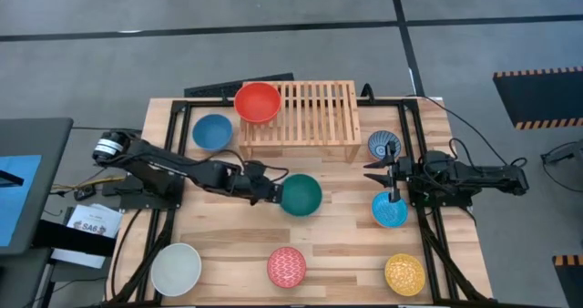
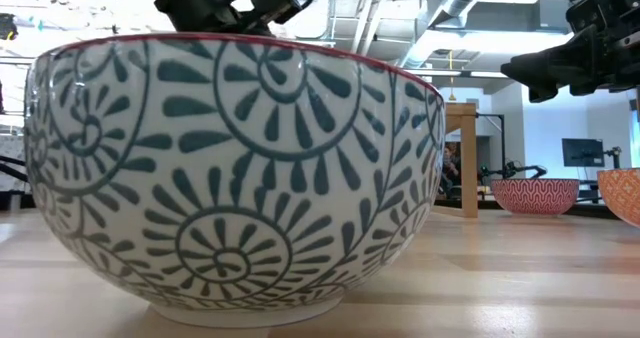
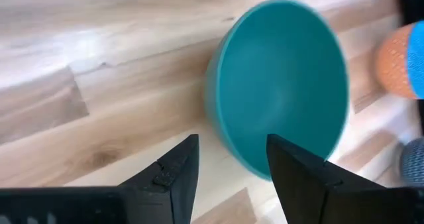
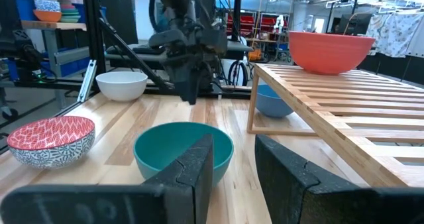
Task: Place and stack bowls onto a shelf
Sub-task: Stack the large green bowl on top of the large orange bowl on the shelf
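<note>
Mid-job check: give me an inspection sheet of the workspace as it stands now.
Surface: plank tabletop, bare between bowls.
Job's things: red bowl on the shelf; blue bowl, teal bowl, white bowl, patterned red bowl, yellow bowl, light blue bowl and blue-white bowl on the table.
Clutter: nothing seen.
Grippers: left gripper open, beside the teal bowl; right gripper open, empty, between the blue-white and light blue bowls.
Cables: leads trail behind the right arm.
Surroundings: grey floor, striped tape.
</note>
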Robot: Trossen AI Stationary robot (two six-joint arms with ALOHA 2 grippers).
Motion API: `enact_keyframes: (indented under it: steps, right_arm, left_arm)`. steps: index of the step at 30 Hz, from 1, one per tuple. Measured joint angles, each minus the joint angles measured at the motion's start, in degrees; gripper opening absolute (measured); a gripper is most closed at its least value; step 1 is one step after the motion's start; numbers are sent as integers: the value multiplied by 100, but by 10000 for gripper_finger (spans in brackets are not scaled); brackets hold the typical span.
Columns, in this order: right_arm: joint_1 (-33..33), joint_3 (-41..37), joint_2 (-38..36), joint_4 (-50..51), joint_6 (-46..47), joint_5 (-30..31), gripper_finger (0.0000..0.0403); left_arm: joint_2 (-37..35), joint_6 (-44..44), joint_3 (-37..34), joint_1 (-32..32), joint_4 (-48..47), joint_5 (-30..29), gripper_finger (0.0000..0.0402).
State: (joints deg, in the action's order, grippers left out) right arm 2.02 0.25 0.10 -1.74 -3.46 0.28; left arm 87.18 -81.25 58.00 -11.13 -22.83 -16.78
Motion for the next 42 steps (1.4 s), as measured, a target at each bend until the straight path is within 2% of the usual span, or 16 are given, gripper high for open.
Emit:
enact_keyframes:
  steps: [6,12,20,29,42]
  right_arm:
    - [0,2,0,-4,0,0,138]
    - [0,2,1,-4,0,0,138]
    - [0,0,0,-2,0,0,138]
    - [-2,0,1,-2,0,0,138]
    - [-2,0,1,-2,0,0,138]
  left_arm:
    - [479,-189,0,-46,143,5,160]
    - [572,-24,0,-14,955,-43,160]
    - [572,-137,-2,-14,161,-14,160]
    - [572,-93,-32,-14,417,-263,160]
    - [761,-199,-202,-14,862,-301,160]
